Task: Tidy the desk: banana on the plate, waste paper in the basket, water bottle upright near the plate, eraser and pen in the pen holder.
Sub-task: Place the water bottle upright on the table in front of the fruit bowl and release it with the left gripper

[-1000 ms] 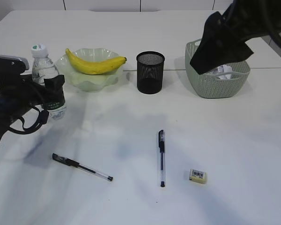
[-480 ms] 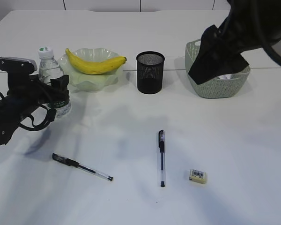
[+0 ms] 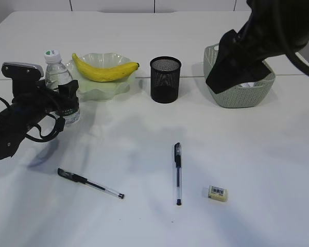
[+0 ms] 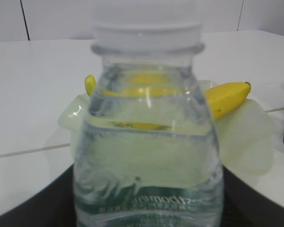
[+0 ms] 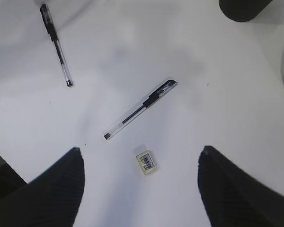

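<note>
My left gripper (image 3: pixel 67 103) is shut on the clear water bottle (image 3: pixel 58 82), which stands upright just left of the pale green plate (image 3: pixel 100 91). The bottle fills the left wrist view (image 4: pixel 146 142). The banana (image 3: pixel 105 72) lies on the plate and shows behind the bottle (image 4: pixel 227 97). My right gripper (image 3: pixel 232 64) is open and empty, high in front of the basket (image 3: pixel 239 95), which holds crumpled paper (image 3: pixel 245 78). Two pens (image 3: pixel 177 172) (image 3: pixel 90 183) and the eraser (image 3: pixel 217 193) lie on the table. The right gripper (image 5: pixel 140 150) points toward the eraser (image 5: pixel 146 162).
The black mesh pen holder (image 3: pixel 165 80) stands between the plate and the basket. In the right wrist view both pens (image 5: pixel 141 109) (image 5: pixel 56 43) lie apart on the white table, and the pen holder's edge (image 5: pixel 244 7) shows at the top right.
My left gripper has moved the bottle to the right, closer to the plate. The right arm has lowered slightly in front of the basket.
</note>
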